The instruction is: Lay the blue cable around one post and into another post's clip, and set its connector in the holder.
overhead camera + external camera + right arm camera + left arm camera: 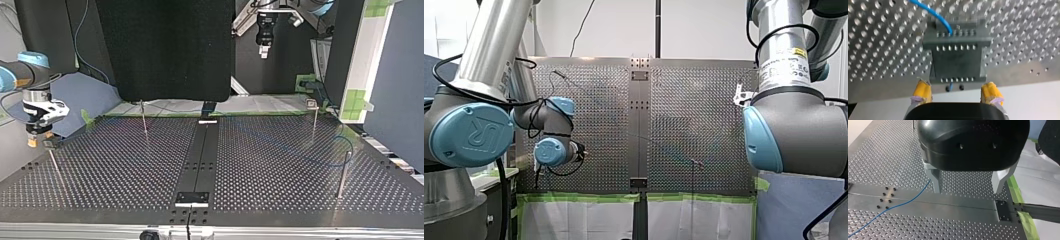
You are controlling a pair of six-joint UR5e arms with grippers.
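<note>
The blue cable (pixel 910 200) lies on the perforated table and crosses the central rail (pixel 948 205), just beside my left gripper (pixel 968 191). That gripper hangs open above the rail with nothing between its metal fingers. In the top view my left gripper (pixel 265 42) sits high at the back. My right gripper (pixel 956 86) is open, its yellow pads (pixel 921 90) either side of a dark grey holder block (pixel 958 60). A blue cable end (pixel 933 13) runs into the block's far side. In the top view my right gripper (pixel 37 140) hovers over a post's top (pixel 50 144) at the left.
Thin posts stand at the top view's back left (pixel 144 120), back right (pixel 314 120) and front right (pixel 342 172), where the cable (pixel 345 145) loops. Green tape (pixel 1018 195) marks the table edge beside my left gripper. A black panel (pixel 165 50) stands behind the table.
</note>
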